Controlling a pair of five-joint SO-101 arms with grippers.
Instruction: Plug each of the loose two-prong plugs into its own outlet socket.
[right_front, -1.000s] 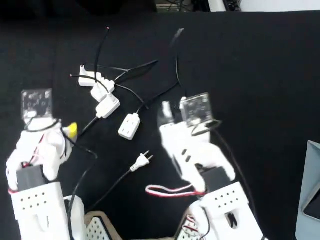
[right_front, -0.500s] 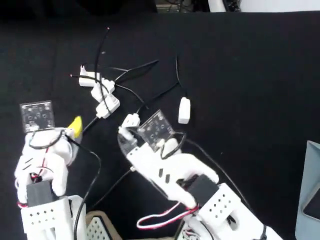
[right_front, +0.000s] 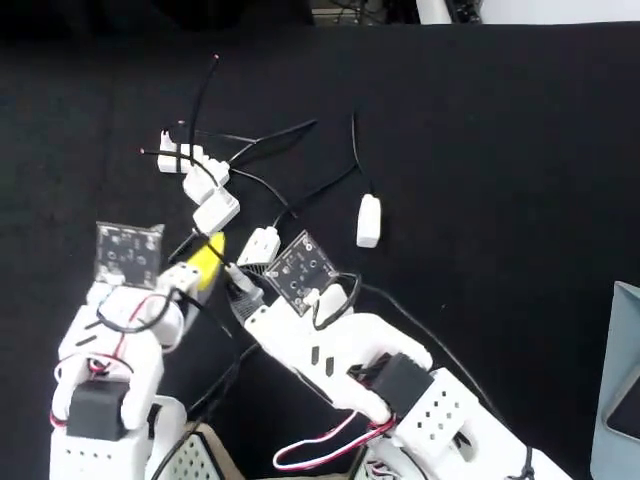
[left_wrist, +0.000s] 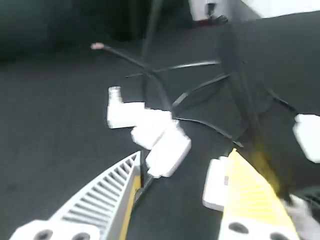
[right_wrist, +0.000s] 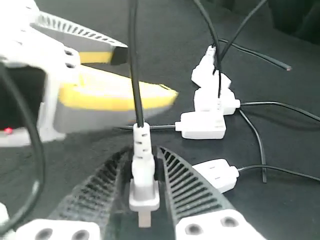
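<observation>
The right gripper (right_front: 240, 289) now sits away from the lone white outlet socket (right_front: 368, 220) and clamps the white two-prong plug (right_wrist: 144, 186). The left gripper (right_front: 204, 263) now reaches forward beside the nearer white outlet socket (right_front: 260, 245).

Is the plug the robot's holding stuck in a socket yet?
No, it's out. The plug sits between the right gripper's fingers, its prong end bare.

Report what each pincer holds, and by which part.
The right pincer clamps the white two-prong plug by its body, prongs sticking out behind. The left pincer is open, holding nothing.
</observation>
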